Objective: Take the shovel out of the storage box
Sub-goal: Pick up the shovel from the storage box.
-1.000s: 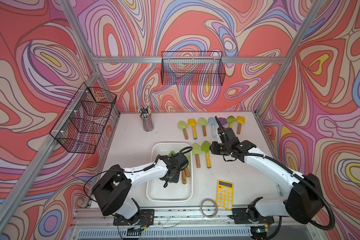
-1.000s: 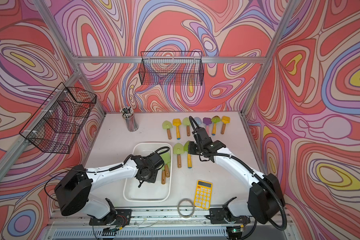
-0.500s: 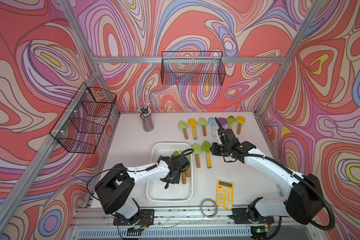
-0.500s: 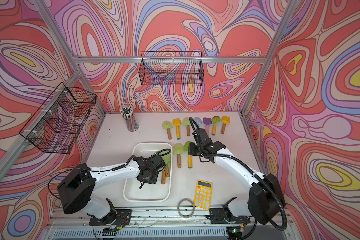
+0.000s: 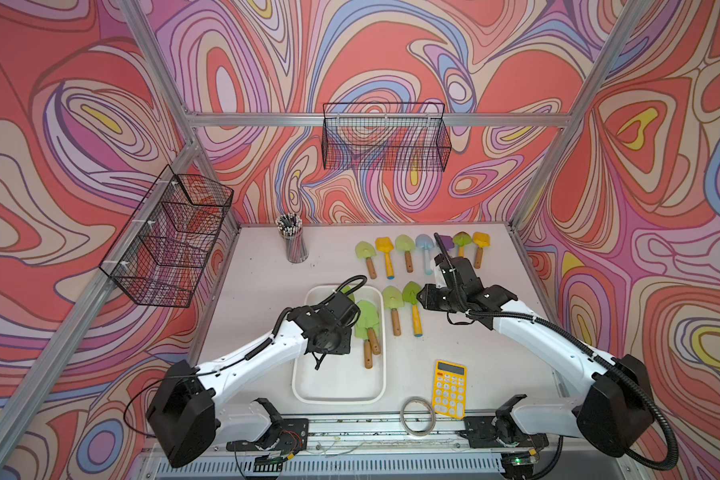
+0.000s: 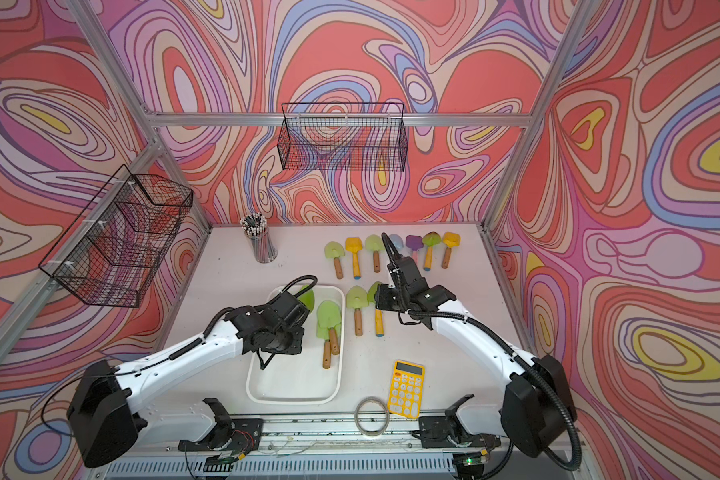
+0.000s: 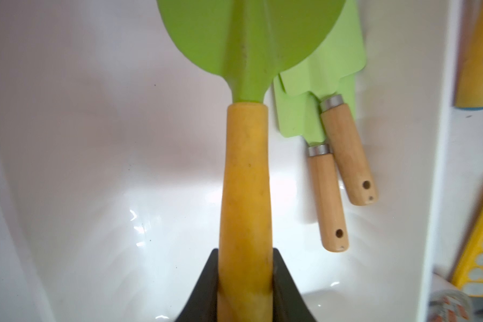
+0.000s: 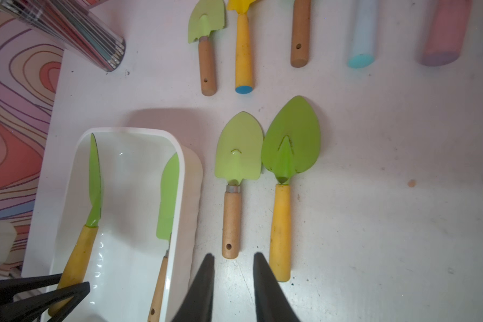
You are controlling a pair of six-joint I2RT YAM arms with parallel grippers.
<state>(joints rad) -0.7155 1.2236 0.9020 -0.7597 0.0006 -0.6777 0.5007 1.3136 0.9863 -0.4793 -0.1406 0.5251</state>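
In the left wrist view the left gripper [image 7: 246, 252] is seen closed on the shovel [image 7: 246, 156]. The yellow handle is pinched between the two black fingers [image 7: 204, 284], which are pressed against its sides near the butt end. The rest of the handle and the rounded green blade are carried out beyond the fingertips, crosswise to them. The shovel is held inside the storage box [image 5: 338, 401], which is set at about 7 to 8 o'clock on the table [image 5: 267, 270] in both top views. There the blade is glimpsed at the box's 12 o'clock end, just past the wrist. Whether the blade is touching the white floor cannot be told. Two further green shovels with wooden handles [image 5: 370, 332] are laid overlapping along the box's 3 o'clock wall, apart from the held one. Outside the box, at its 3 o'clock, a wooden-handled shovel [image 8: 236, 172] and a yellow-handled one [image 8: 286, 172] are laid side by side on the table, blades toward 12 o'clock. The right gripper [image 8: 234, 254] is found just at 3 o'clock of this pair in the top views. Its fingers are set a narrow gap apart and nothing is held between them.
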